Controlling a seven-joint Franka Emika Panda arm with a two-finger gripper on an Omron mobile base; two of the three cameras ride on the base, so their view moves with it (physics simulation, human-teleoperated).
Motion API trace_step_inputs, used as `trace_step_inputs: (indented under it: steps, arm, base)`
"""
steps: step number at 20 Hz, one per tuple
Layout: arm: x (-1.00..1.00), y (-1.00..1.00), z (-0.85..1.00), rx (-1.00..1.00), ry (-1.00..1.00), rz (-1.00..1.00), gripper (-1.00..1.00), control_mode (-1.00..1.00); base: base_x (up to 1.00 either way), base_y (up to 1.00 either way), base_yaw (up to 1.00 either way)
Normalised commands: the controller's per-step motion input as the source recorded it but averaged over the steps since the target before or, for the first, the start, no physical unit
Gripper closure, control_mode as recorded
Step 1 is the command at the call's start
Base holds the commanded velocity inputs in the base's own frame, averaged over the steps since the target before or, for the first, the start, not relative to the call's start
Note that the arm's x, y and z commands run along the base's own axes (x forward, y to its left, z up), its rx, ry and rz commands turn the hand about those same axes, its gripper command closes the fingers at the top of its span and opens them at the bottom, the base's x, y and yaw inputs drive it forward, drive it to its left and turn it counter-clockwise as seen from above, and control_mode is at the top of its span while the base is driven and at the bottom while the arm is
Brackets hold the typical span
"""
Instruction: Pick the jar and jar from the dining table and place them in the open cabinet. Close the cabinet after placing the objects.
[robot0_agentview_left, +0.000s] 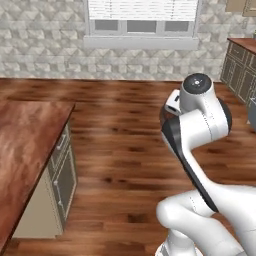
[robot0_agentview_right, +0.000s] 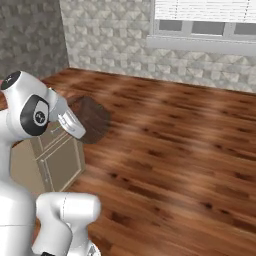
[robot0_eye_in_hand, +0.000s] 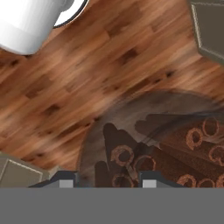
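The jar (robot0_eye_in_hand: 157, 144) of brown sticks, rigid, smooth and likely fragile glass, is being held by the gripper (robot0_eye_in_hand: 105, 181) across its round sides, beyond the dining table (robot0_agentview_left: 25, 145) edge.

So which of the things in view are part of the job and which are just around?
Part of the job:
- jar of brown sticks, held in the end effector
- dining table, wood top with beige fronts

Just around:
- window
- stone wall
- wood floor
- dark side cabinets
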Motion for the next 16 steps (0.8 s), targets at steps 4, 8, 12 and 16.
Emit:
trace_step_inputs:
  steps: [4,8,12,16]
  arm:
    - [0.0,0.0,0.0,0.0,0.0,0.0,1.0,1.0]
    - [0.0,0.0,0.0,0.0,0.0,0.0,1.0,1.0]
    - [0.0,0.0,0.0,0.0,0.0,0.0,1.0,1.0]
    - [0.0,0.0,0.0,0.0,0.0,0.0,1.0,1.0]
  base:
    - [0.59,-0.72,-0.26]
    - [0.72,-0.65,-0.25]
    - [0.85,-0.58,-0.24]
    - [0.92,-0.55,-0.23]
